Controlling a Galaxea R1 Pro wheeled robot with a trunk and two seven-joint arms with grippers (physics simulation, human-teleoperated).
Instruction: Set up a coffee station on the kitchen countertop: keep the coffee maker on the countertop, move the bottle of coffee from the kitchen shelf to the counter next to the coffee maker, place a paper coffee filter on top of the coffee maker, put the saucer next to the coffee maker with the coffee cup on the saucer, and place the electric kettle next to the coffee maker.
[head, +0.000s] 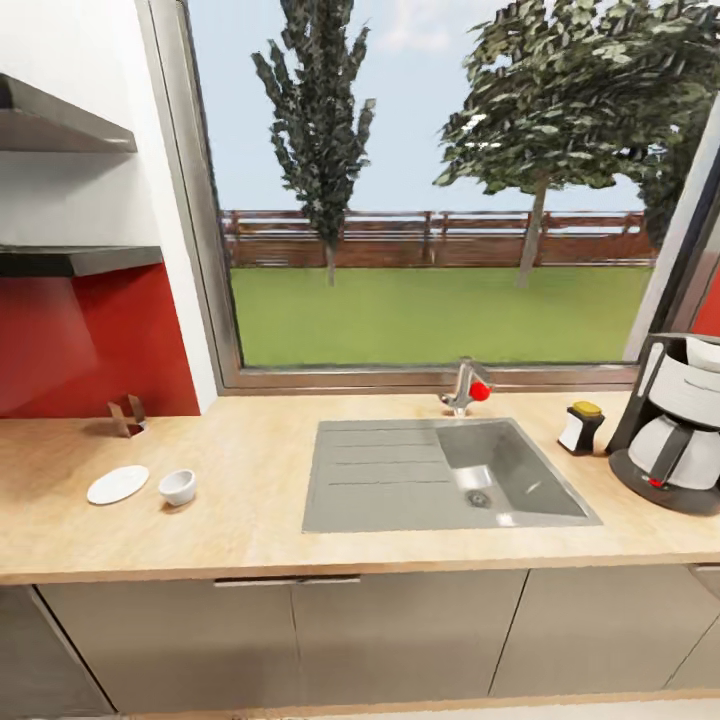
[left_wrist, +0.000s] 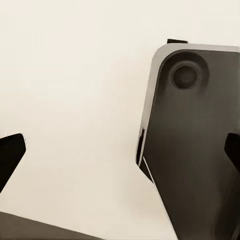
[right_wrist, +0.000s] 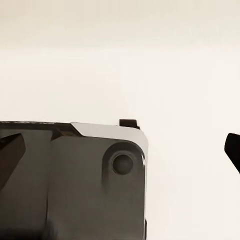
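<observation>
Saucer (head: 117, 484) and cup (head: 177, 487) sat side by side on counter (head: 260, 520), far from coffee maker (head: 672, 425) | likely light, brittle, grip rims | both claws spread wide, empty

coffee maker (head: 675, 430): blk/white, upright, far right of countertop (head: 260, 520), cut by frame | saucer (head: 117, 484): white, flat, left | coffee cup (head: 177, 487): white, upright, just beside saucer, not touching

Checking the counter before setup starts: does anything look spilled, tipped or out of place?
Nothing stands out. The small white cup sits upright beside the white saucer, and the black-and-white coffee maker stands upright right of the grey sink.
</observation>
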